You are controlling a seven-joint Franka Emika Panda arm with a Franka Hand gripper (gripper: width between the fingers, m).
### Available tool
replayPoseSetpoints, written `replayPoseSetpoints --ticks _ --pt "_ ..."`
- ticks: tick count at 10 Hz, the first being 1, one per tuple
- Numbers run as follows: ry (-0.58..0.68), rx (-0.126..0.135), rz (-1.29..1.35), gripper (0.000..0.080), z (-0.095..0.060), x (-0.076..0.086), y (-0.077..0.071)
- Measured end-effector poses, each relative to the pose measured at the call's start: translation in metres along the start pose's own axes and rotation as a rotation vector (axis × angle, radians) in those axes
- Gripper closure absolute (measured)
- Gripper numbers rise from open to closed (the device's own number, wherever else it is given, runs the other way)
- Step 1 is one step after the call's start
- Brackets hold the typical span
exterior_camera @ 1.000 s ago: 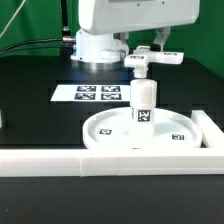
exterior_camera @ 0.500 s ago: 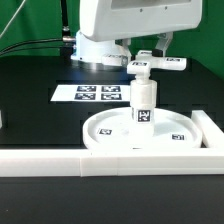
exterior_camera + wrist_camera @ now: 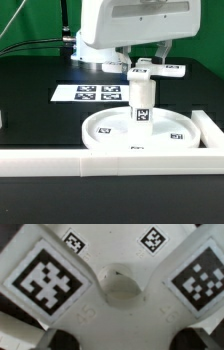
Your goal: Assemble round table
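Lowered since a second ago, the cross-shaped base (image 3: 157,70) now sits atop the leg (image 3: 143,102), which stands upright in the round disc (image 3: 110,135) near the front of the counter (image 3: 40,115). Half hidden, the jaws apparently pinch the base. With the leg mounted, I judge only fastening the base remains.

Arm (image 3: 135,25) cut off by upper edge of exterior view. Tool (image 3: 147,56) fingers partly hidden behind cross-shaped base; gripping it. Cross-shaped base (image 3: 120,291) fills wrist view, blurred, its arms cropped by frame edges. Round disc (image 3: 105,128) tags too small to read.
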State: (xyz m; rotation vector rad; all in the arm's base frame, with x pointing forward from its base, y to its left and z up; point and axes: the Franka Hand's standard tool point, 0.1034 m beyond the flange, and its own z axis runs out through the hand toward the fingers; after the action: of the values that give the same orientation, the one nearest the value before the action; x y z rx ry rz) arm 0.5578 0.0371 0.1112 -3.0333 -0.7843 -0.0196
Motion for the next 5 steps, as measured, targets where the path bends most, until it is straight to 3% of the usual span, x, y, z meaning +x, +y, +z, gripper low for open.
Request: replayPoseSetpoints --ticks 5 --pt "0.015 -0.009 -0.005 0.0357 -0.0002 0.0025 0.0014"
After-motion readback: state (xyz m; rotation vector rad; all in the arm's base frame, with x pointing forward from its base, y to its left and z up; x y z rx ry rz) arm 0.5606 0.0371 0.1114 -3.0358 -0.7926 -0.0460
